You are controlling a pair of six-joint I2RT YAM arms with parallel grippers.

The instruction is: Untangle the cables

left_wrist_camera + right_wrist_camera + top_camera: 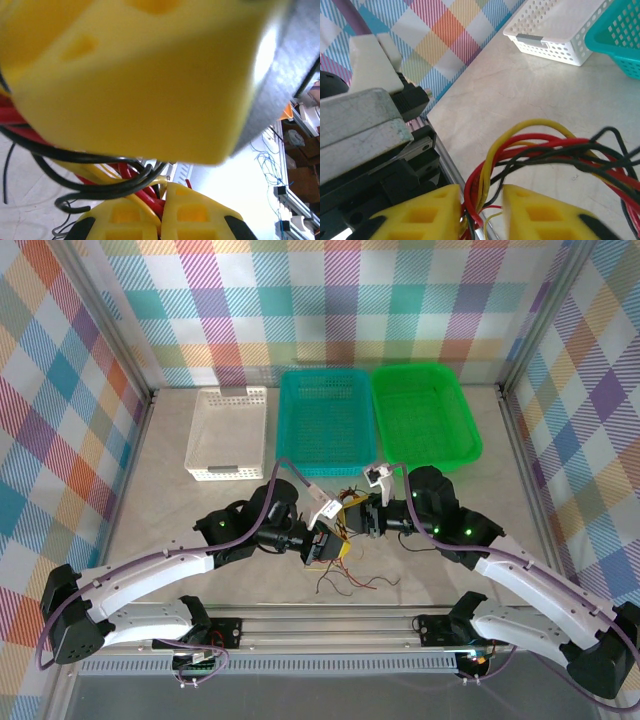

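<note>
We hold our left gripper (163, 202) pinched together on the thin red, yellow and black cables (535, 147), bunched over the pale tabletop (520, 85) near its front, presumably so our right gripper (481, 200), fingers apart around the strands, can tease them, though blurred yellow plastic hides the knot.

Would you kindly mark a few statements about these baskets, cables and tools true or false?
1. The white basket stands left of the teal basket. True.
2. The left tool is shut on the cables. True.
3. The right tool is clamped fully shut. False: it stands open, cables passing through the gap.
4. The cables lie in the green basket. False: the green basket holds none; they stretch between the two tools.
</note>
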